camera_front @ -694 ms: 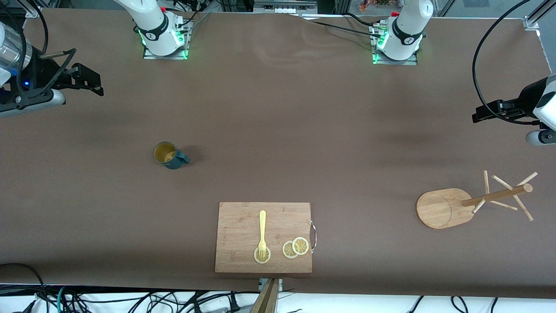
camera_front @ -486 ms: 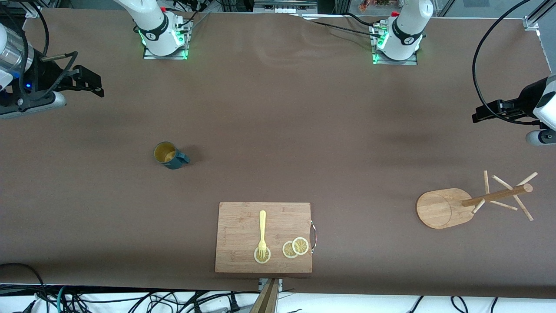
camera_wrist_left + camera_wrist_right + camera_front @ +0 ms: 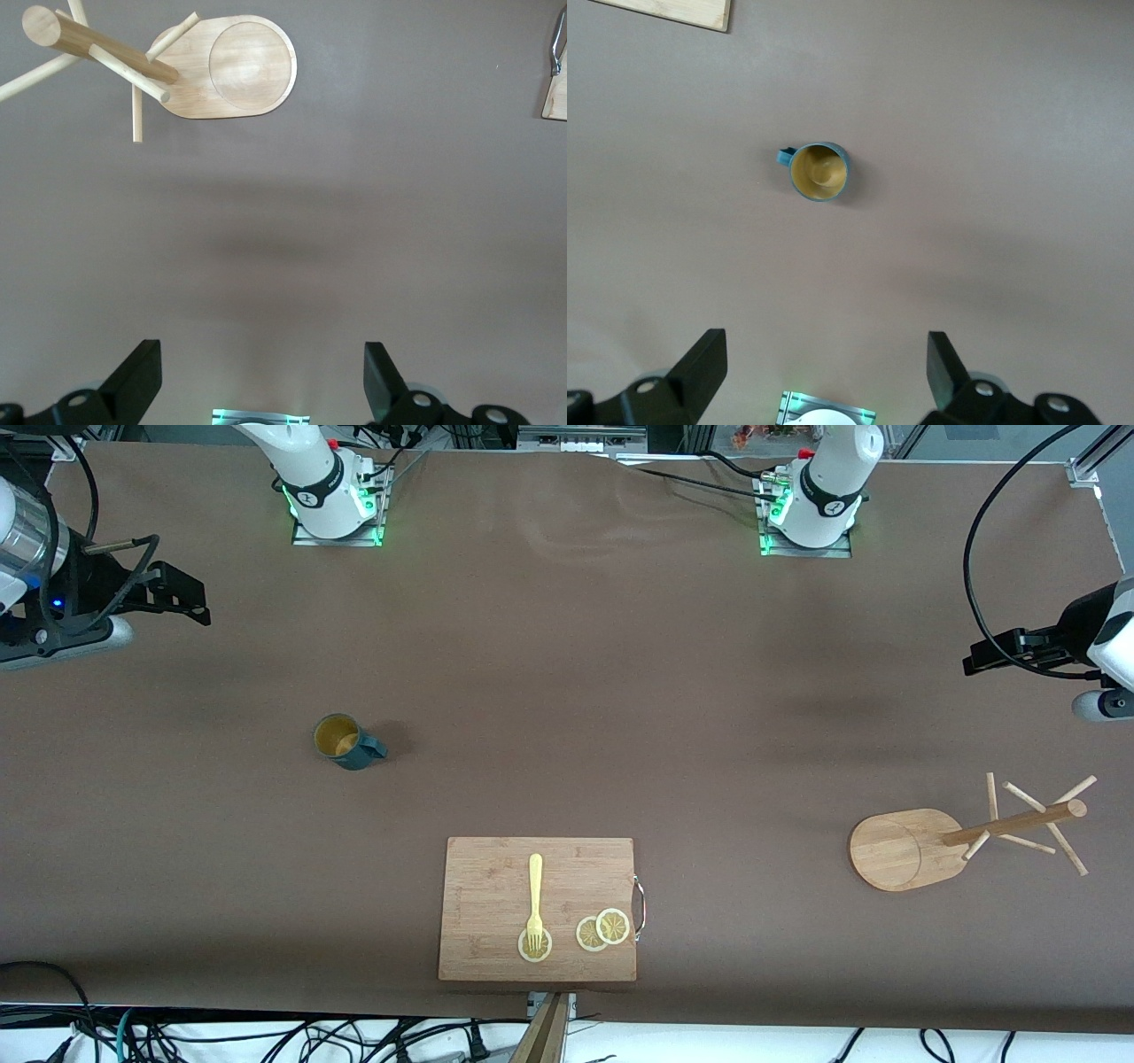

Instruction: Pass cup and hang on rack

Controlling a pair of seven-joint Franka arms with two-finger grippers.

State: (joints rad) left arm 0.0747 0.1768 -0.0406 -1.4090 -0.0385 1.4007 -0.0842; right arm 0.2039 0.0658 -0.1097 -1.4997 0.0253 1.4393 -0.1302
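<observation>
The dark teal cup (image 3: pixel 344 742) stands upright on the brown table toward the right arm's end, its tan inside showing and its handle pointing toward the table's middle; it also shows in the right wrist view (image 3: pixel 819 172). The wooden rack (image 3: pixel 930 845) stands toward the left arm's end, with an oval base, a post and thin pegs; it also shows in the left wrist view (image 3: pixel 221 66). My right gripper (image 3: pixel 182 598) is open and empty, up in the air over bare table at the right arm's end. My left gripper (image 3: pixel 983 657) is open and empty, high over the table at the left arm's end.
A rectangular wooden cutting board (image 3: pixel 478 921) lies at the table's near edge in the middle, with a yellow fork (image 3: pixel 534 903) and lemon slices (image 3: pixel 603 930) on it. Cables hang off the table's near edge.
My right gripper has shifted slightly and turned a little. The left arm, the cup and the rack have not moved.
</observation>
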